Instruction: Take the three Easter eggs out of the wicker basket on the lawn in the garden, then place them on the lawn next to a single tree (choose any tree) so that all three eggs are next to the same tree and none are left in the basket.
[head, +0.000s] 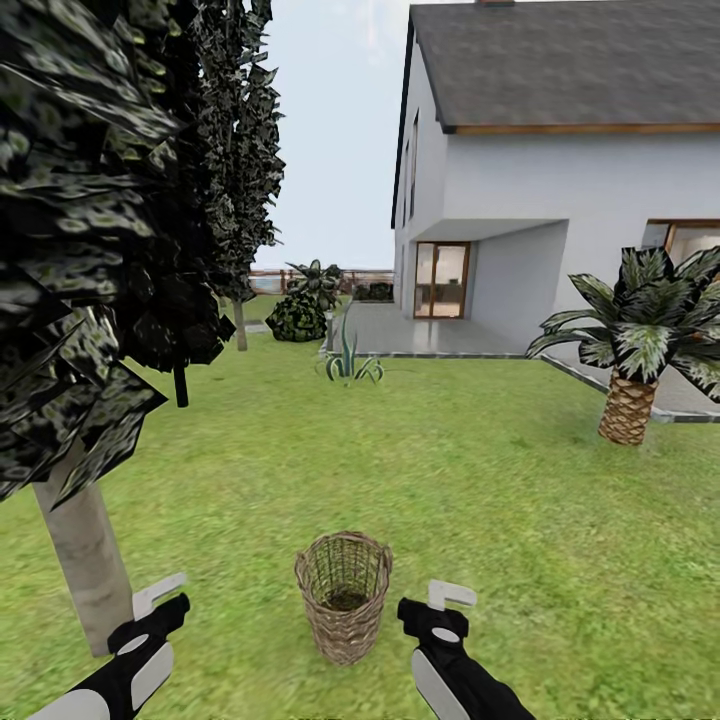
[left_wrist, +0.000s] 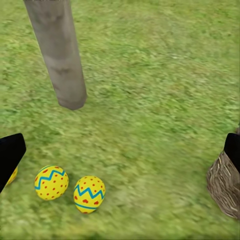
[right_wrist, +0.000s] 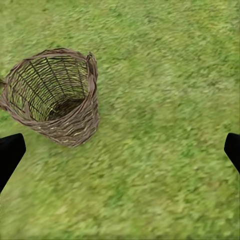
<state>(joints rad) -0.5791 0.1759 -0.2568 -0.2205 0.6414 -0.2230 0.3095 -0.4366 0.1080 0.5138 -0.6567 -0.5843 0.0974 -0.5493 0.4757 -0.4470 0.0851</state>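
Observation:
Two yellow Easter eggs with red dots and blue zigzags (left_wrist: 51, 182) (left_wrist: 89, 193) lie on the lawn (left_wrist: 160, 75) near the foot of the tree trunk (left_wrist: 57, 50). A yellow sliver of a third egg (left_wrist: 12, 176) peeks from behind one finger. My left gripper (left_wrist: 120, 155) (head: 160, 603) hangs open above them, holding nothing. The wicker basket (head: 343, 595) (right_wrist: 55, 95) (left_wrist: 226, 185) stands upright on the grass between my arms, and no egg shows inside it. To its right my right gripper (head: 440, 603) (right_wrist: 120, 152) is open and empty. The tree (head: 85, 550) leans at the left.
Dark foliage (head: 90, 200) fills the upper left. A scaly-trunked palm (head: 628, 405) stands at the right by a paved patio (head: 430, 335) and a white house (head: 560, 180). A spiky plant (head: 348, 362) and a bush (head: 298, 315) sit farther back.

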